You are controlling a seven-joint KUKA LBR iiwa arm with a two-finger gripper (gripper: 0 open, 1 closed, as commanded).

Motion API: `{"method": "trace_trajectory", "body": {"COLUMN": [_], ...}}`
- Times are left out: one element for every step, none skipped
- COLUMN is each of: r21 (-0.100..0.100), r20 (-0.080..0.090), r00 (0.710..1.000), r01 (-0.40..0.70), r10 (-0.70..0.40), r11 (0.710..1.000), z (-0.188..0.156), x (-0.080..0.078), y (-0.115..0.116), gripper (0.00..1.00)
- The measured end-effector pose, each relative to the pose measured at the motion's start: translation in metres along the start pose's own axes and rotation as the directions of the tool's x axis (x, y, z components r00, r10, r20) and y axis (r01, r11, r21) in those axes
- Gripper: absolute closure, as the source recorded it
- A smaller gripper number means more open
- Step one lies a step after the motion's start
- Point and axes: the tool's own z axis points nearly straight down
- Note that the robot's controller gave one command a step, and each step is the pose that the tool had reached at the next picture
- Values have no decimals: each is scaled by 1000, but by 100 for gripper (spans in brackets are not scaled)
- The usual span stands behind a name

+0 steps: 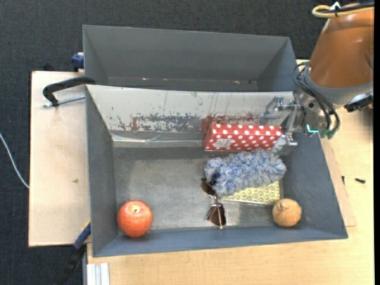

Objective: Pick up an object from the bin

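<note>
Robot lab, grey metal bin (184, 58) on light wooden table, orange-covered arm (344, 46) at right

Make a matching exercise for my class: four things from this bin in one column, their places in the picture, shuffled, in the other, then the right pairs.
1 red apple
2 spotted red box
3 round brown fruit
4 sunglasses

A lower-right corner
B lower-left corner
C lower edge, middle
D upper right, by the back wall

Pairs: 1-B; 2-D; 3-A; 4-C
</note>
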Motion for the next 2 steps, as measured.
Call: {"method": "trace_trajectory", "body": {"r21": [1,5], "r20": [9,34], "r00": [1000,999], "r01": [1,-20], "r10": [-2,19], "r11": [1000,1000], "z": [-5,145], "x": [-1,5], "y": [0,26], "gripper": [0,100]}}
